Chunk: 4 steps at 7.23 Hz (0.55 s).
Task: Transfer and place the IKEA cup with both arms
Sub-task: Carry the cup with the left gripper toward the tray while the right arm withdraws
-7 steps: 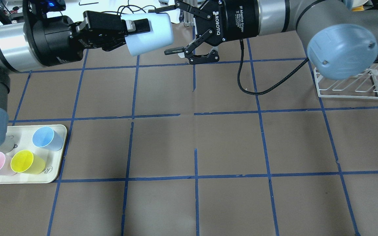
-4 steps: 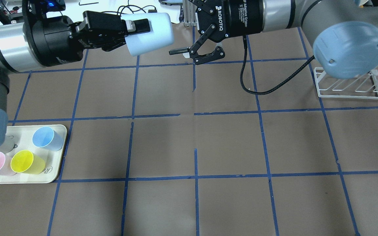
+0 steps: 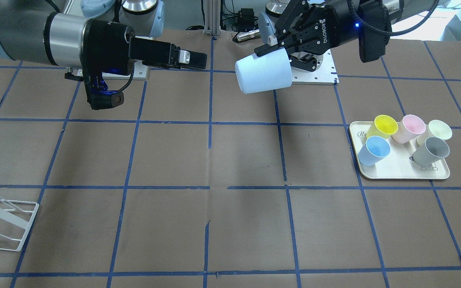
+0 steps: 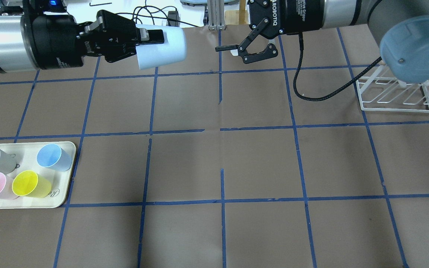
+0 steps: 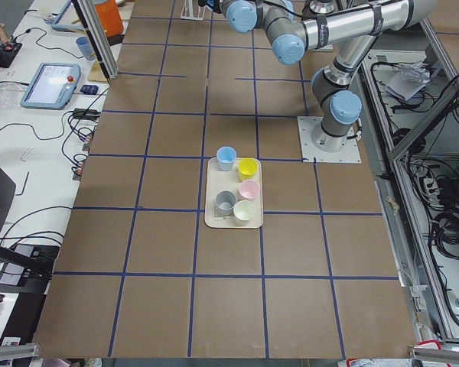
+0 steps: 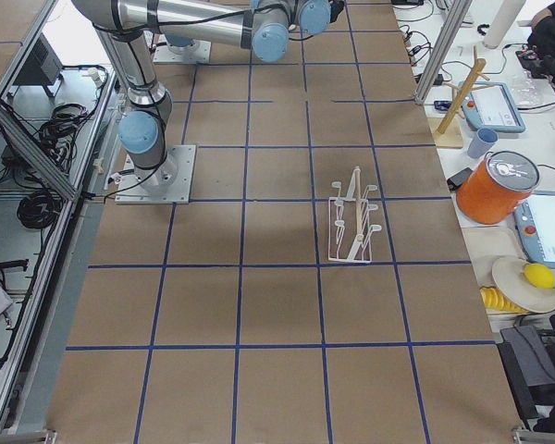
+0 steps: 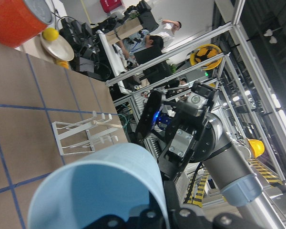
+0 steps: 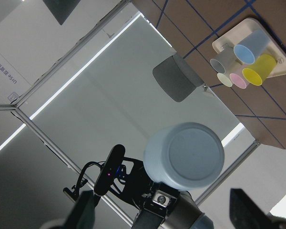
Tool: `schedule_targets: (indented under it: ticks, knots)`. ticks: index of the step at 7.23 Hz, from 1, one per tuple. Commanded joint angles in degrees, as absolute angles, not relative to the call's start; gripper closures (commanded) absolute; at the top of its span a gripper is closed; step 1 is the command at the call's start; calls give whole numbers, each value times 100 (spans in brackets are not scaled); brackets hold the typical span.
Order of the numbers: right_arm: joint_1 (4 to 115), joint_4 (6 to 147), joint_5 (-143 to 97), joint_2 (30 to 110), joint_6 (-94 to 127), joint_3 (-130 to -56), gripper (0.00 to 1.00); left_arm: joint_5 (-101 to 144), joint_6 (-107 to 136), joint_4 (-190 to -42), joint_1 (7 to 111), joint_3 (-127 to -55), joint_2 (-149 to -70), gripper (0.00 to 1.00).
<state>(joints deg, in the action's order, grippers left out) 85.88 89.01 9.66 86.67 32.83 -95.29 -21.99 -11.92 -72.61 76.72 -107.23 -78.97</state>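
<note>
Right hand retreated, wide open — left hand clamps IKEA cup.

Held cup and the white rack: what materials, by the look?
IKEA cup: likely plastic, matte pale blue, opaque; smooth seamless wall with soft, dull highlights. Rack: seemingly thin metal wire with white coating, judging by slim bent rods; moulded plastic not ruled out.

white "robotiq" lettering stands on the left gripper body and the right gripper body.
</note>
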Motion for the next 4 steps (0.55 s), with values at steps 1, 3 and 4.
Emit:
schedule_targets:
  ticks: [1,3,4]
  knots:
    - [8088,8886,1614,8666,3287,-9545,0,-4697,-1081,-7329,7594,-10154,-7901,100]
    - [7928,8947,3234,8684,3287,-9431,0,-6373,-1560,-7330,7445,-9958,-8207,100]
    - [7928,8965,4235,8710,3235,-9361,0,-7799,-2313,-7339,7410,-9949,-8392,100]
